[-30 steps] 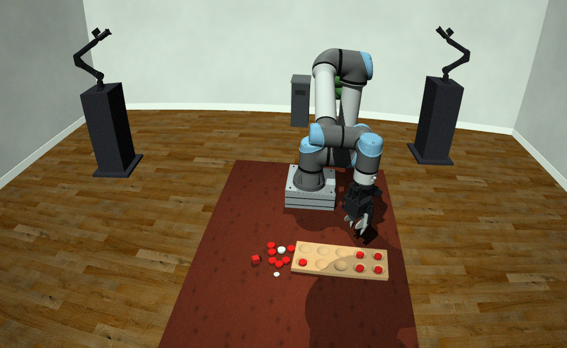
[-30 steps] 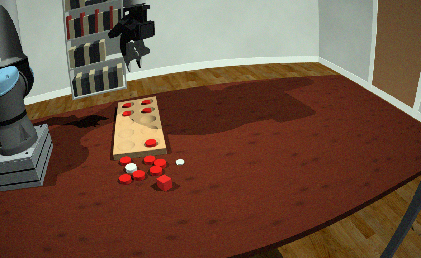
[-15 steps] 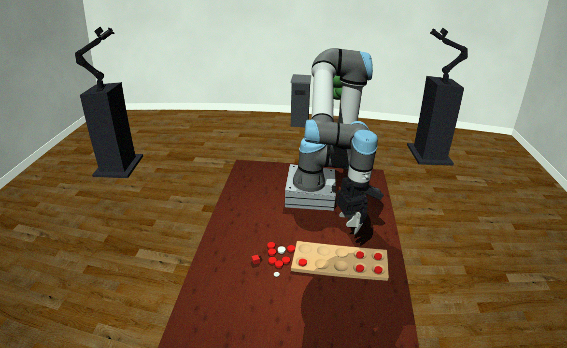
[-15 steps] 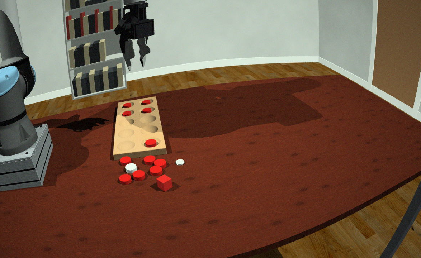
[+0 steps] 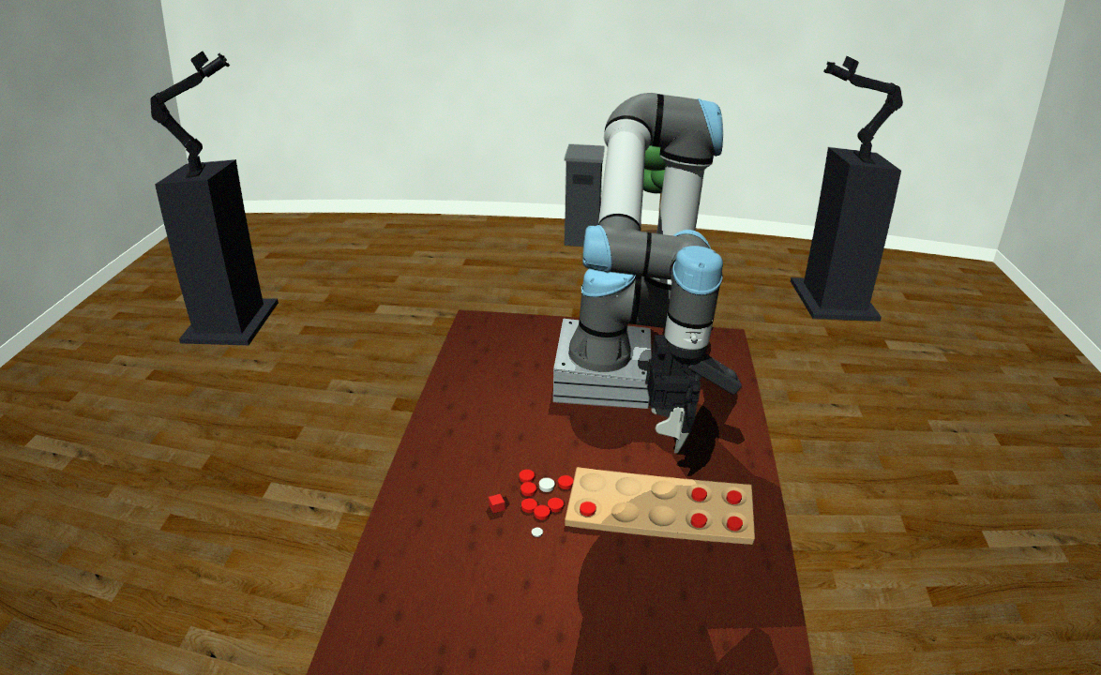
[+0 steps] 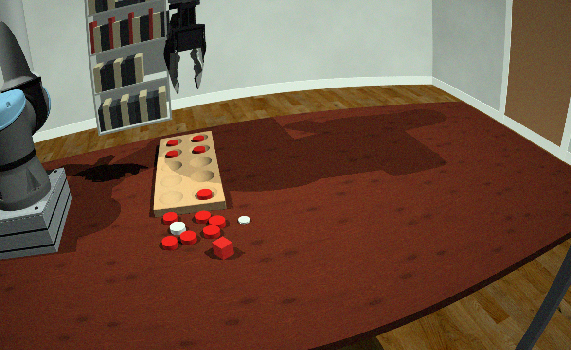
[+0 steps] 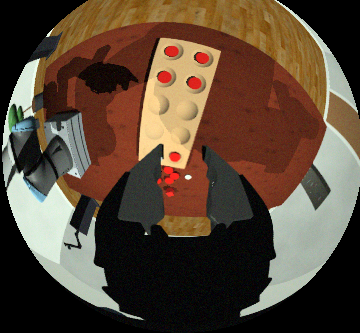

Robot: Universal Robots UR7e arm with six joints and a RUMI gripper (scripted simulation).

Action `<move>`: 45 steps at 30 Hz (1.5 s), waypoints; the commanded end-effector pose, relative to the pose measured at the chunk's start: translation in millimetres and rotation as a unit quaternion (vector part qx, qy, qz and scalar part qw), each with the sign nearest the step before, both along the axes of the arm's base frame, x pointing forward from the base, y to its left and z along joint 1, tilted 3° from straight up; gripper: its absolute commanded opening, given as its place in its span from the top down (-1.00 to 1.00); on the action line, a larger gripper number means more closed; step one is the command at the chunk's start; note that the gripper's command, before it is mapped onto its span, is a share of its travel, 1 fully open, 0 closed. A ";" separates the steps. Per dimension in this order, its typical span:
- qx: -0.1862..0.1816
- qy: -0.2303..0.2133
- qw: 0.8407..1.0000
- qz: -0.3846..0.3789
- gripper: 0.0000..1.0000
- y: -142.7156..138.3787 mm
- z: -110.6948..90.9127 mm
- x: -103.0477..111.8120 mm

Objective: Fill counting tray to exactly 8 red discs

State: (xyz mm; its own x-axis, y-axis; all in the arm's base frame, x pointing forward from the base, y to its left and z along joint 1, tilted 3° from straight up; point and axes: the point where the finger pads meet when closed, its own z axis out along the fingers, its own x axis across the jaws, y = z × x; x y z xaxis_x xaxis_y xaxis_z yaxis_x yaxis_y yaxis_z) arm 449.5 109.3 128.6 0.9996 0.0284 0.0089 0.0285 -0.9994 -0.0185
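Observation:
The wooden counting tray point(image 5: 659, 532) point(image 6: 187, 184) lies flat on the table. In the top view, its two rightmost columns hold a red disc in every pocket, such as this red disc point(image 5: 734, 522) point(image 6: 198, 138). Another red disc point(image 5: 587, 507) point(image 6: 204, 193) lies in the front row's leftmost pocket. The back row's three left pockets and the front row's second and third are empty. Several loose red discs lie left of the tray, one red disc point(image 5: 565, 482) point(image 6: 170, 217) close to its end. My gripper point(image 6: 187, 90) point(image 7: 183, 145) is partly open and empty, high above the table.
A white disc point(image 5: 546, 484) point(image 6: 177, 227) lies among the loose red discs. A smaller white disc point(image 5: 536, 532) point(image 6: 243, 219) lies apart, nearer the top camera. A red cube point(image 5: 496, 502) point(image 6: 223, 248) sits beyond the cluster from the tray. The arm's base block point(image 5: 600, 388) stands behind.

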 end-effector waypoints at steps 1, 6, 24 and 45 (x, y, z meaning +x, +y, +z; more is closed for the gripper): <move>-0.002 0.001 0.998 -0.059 0.44 -7.0 3.2 1.5; -0.002 0.002 0.994 -0.110 0.44 -13.5 5.6 2.4; -0.002 0.005 0.953 -0.304 0.44 -39.9 14.8 4.5; -0.003 0.008 0.858 -0.513 0.44 -72.2 25.2 3.3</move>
State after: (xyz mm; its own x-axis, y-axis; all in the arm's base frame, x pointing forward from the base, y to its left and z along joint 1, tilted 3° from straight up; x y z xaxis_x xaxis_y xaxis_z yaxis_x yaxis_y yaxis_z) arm 453.1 45.4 150.8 0.5983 -0.8013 -0.0039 -0.8013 -0.5982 -0.0091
